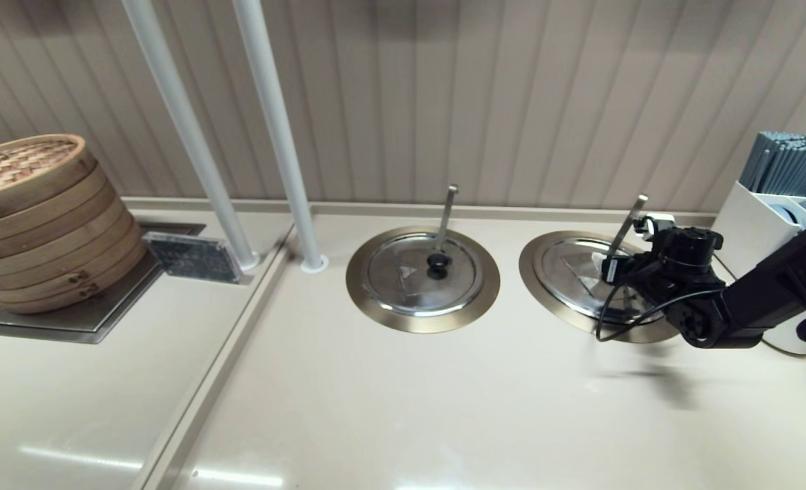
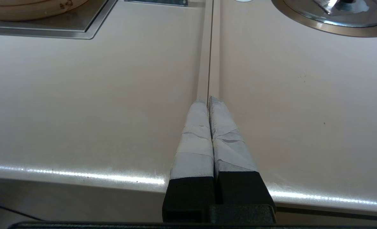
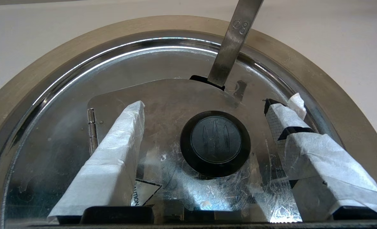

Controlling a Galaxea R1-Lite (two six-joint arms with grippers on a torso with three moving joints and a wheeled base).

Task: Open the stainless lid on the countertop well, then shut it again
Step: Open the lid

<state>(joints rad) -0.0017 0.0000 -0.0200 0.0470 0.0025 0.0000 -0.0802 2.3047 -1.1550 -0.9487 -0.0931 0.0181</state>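
The stainless lid (image 1: pixel 570 269) lies flat on the countertop well, whose brass-coloured ring (image 1: pixel 536 272) shows around it. The slanting ladle handle (image 1: pixel 631 221) rises from the lid's far edge. My right gripper (image 1: pixel 610 267) hovers low over the lid. In the right wrist view the lid (image 3: pixel 163 95) fills the picture, and the right gripper (image 3: pixel 209 106) is open. Its taped fingers (image 3: pixel 118 143) stand on either side of the black knob (image 3: pixel 215 140), apart from it. The ladle handle (image 3: pixel 233 41) passes through the edge notch. My left gripper (image 2: pixel 208 100) is shut above the counter's near edge.
The twin lid (image 1: pixel 422 275) with its upright ladle handle (image 1: pixel 446 218) sits to the left. Two white poles (image 1: pixel 273 129) stand to the left of it. Stacked bamboo steamers (image 1: pixel 35 218) are at the far left, and a white utensil holder (image 1: pixel 750 224) at the far right.
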